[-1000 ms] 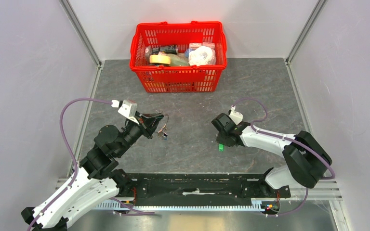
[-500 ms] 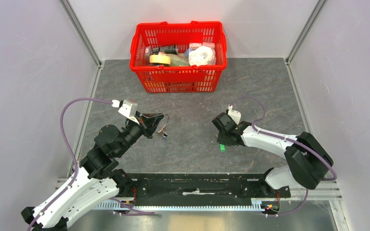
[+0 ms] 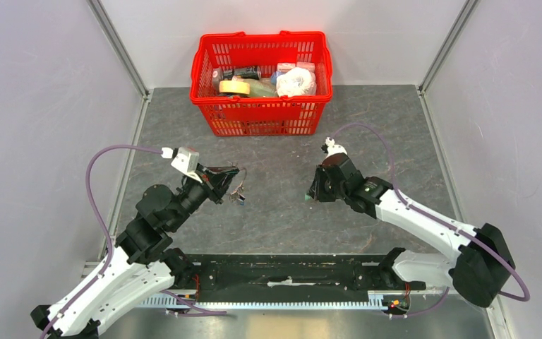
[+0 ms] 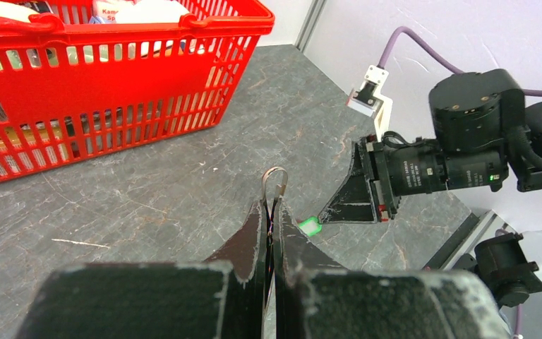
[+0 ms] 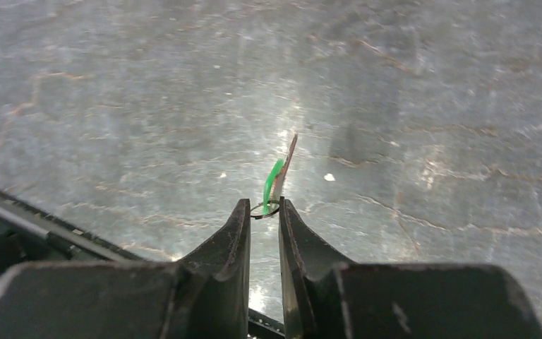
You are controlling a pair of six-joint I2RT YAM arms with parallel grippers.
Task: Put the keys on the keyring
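Observation:
My left gripper [image 3: 233,176] is shut on the keyring [image 4: 275,176]; its thin silvery wire loop sticks out past the fingertips in the left wrist view. Small silvery keys hang from it above the table [image 3: 238,195]. My right gripper [image 3: 312,192] is shut on the green-headed key [image 5: 274,183], pinching the small ring at its head, and holds it off the table with the blade pointing forward. The left wrist view shows that key [image 4: 310,226] at the right gripper's tip, a little right of the keyring. The blue-headed key hangs from the keyring.
A red basket [image 3: 261,116] with tape, bottles and packets stands at the back middle of the grey stone-pattern table [image 3: 275,219]. A black rail [image 3: 289,272] runs along the near edge between the arm bases. Grey walls close in both sides.
My right gripper has lifted the green key off the table and carried it up and to the left, toward the left gripper. The left gripper has stayed put with the keyring.

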